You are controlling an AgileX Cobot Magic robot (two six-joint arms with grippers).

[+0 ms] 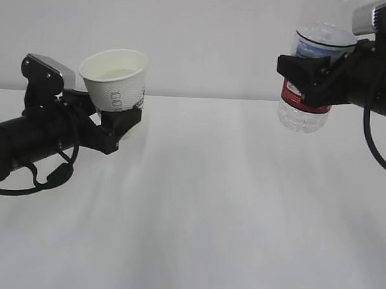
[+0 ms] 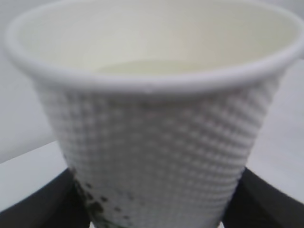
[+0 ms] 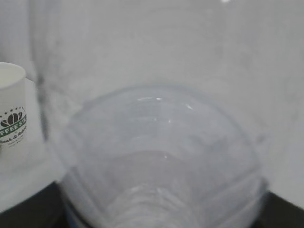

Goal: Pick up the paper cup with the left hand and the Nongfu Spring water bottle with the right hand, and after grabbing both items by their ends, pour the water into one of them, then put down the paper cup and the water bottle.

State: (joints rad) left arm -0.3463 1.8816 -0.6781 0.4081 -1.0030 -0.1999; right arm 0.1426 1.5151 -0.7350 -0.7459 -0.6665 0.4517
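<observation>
One paper cup [image 1: 116,81] sits clamped in the left end effector [image 1: 114,122], one bottle [image 1: 310,79] in the right end effector [image 1: 311,78].

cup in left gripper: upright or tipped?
Tipped slightly. In the exterior view the paper cup leans with its mouth angled toward the camera, held near its base by the left gripper, clear of the table.
</observation>
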